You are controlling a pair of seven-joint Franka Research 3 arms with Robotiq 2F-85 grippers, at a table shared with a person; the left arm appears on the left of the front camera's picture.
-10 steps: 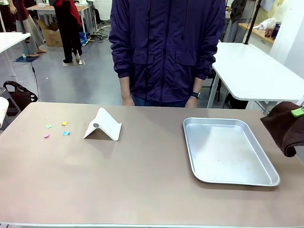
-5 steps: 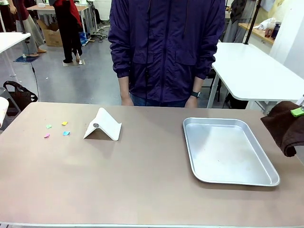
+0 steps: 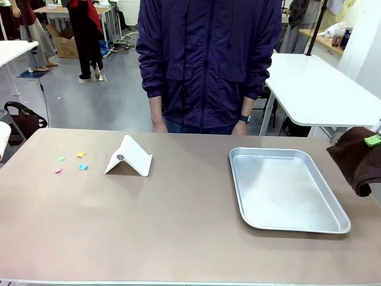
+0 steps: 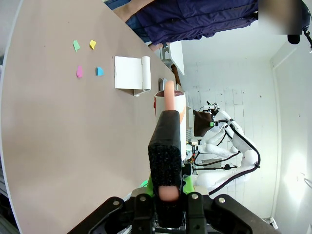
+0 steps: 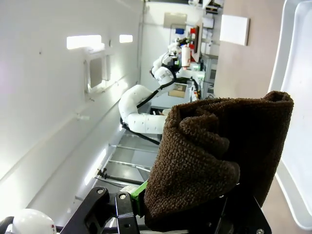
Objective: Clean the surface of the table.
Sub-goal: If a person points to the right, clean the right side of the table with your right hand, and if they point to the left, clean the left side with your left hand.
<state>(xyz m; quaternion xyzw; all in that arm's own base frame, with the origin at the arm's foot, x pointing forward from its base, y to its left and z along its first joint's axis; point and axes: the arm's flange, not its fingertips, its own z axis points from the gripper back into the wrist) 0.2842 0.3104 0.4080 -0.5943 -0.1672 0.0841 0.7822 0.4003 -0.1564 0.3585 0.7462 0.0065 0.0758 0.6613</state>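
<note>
Left gripper: fingers pinched tight on the black-gripped peach handle of a white lint roller; faces along the table.
Right gripper: fingers clamped on a bunched brown cloth, at the table's 3 o'clock edge.
Table: fills the lower half of the front view.
On it: coloured paper scraps at 9 o'clock; white folded stand at 10 o'clock, near the scraps; silver tray at 3 o'clock, well apart from the stand.
Person: at 12 o'clock, at the far edge.

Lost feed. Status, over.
Left pincer shut on lint roller handle. Right pincer shut on brown cloth. Table: coloured scraps at left; white stand, metal tray in way.
</note>
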